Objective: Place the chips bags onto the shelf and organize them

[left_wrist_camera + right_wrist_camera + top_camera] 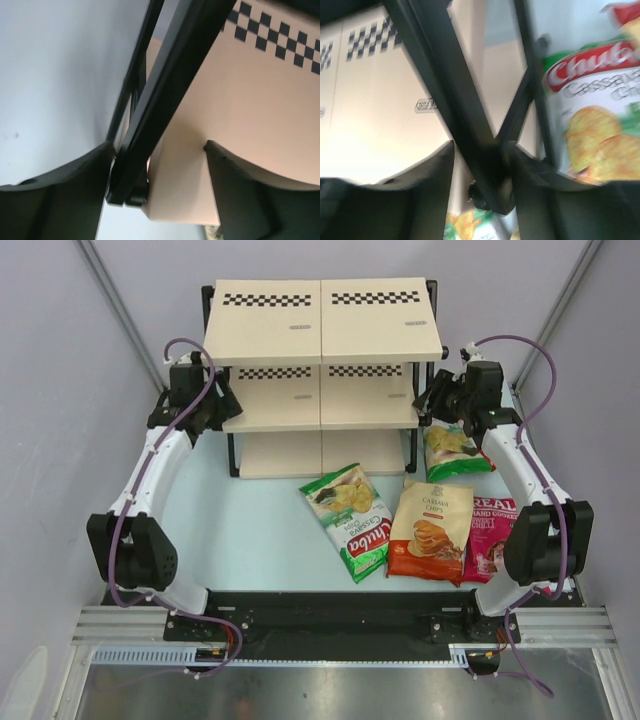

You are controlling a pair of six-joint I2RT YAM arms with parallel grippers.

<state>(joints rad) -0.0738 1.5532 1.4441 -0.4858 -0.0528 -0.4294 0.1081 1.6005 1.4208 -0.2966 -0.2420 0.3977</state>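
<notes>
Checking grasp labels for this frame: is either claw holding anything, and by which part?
No bag is held. Both claws straddle the shelf frame: the left claw stands open around a black post, and the right claw brackets another; grip unclear.

shelf: beige boards, black-and-white checkered strips, black frame
Chuba bag: green and white, red lettering
cassava bag: orange
right-hand bag: red, white, magenta
table: pale blue
</notes>
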